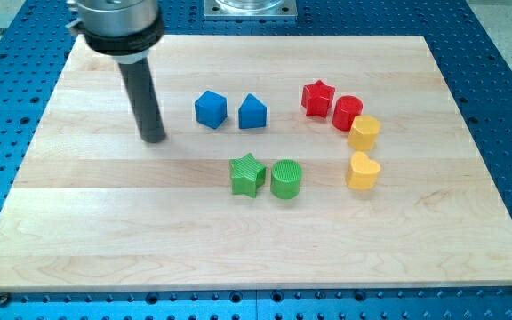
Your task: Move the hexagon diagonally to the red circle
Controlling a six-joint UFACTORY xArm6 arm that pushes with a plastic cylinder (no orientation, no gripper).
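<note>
My tip [153, 140] rests on the wooden board [105, 222] at the view's left, well left of all blocks. The yellow hexagon [364, 132] sits at the right and touches the red circle [347, 112], which lies just up and left of it. A red star [318, 98] sits left of the red circle. The nearest block to my tip is the blue cube [210, 108], up and to its right.
A blue triangular block [252, 112] stands right of the blue cube. A green star [247, 174] and a green circle [286, 179] sit side by side in the middle. A yellow heart [362, 171] lies below the hexagon.
</note>
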